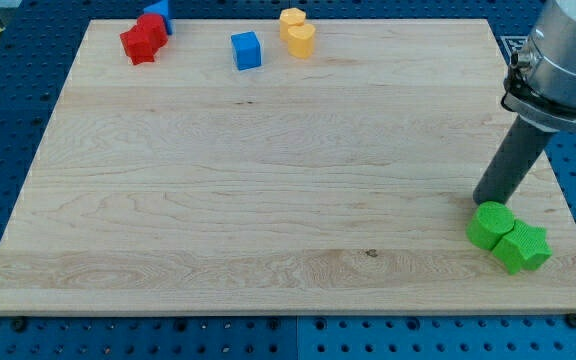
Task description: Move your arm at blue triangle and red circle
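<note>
The blue triangle (pixel 159 14) sits at the board's top left, partly hidden behind two red blocks. The red circle (pixel 154 28) touches it, with a red star-like block (pixel 138 44) just below and left of it. My tip (pixel 480 201) is far away at the view's right, resting just above a green round block (pixel 490 225) and touching or nearly touching it.
A blue cube (pixel 246 50) and two yellow blocks (pixel 297 33) lie along the top edge. A green star-like block (pixel 523 247) touches the green round one near the board's bottom right corner. The wooden board (pixel 268 180) ends close to these green blocks.
</note>
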Motion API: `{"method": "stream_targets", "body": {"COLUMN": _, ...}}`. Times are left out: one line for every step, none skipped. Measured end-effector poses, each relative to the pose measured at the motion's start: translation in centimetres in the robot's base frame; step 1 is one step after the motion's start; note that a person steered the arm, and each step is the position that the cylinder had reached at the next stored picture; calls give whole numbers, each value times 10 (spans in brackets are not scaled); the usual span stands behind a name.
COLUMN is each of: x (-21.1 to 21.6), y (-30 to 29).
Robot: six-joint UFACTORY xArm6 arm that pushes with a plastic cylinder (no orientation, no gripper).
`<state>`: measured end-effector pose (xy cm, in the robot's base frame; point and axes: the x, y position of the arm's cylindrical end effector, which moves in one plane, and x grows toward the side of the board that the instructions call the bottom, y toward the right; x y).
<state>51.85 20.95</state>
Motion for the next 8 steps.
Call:
{"method": "stream_targets", "body": {"x": 7, "y": 0}}
{"method": "stream_targets", "body": {"x": 7, "y": 0}}
{"method": "stream_targets", "body": {"x": -12, "y": -25}}
{"method": "stream_targets", "body": {"x": -51, "y": -81}}
{"method": "stream_targets", "body": {"x": -88, "y": -154}}
{"method": "stream_targets", "body": {"x": -123, "y": -239}}
{"method": "stream_targets", "body": {"x": -143, "y": -333}}
{"method": "stream_targets", "body": {"x": -162, "y": -420}}
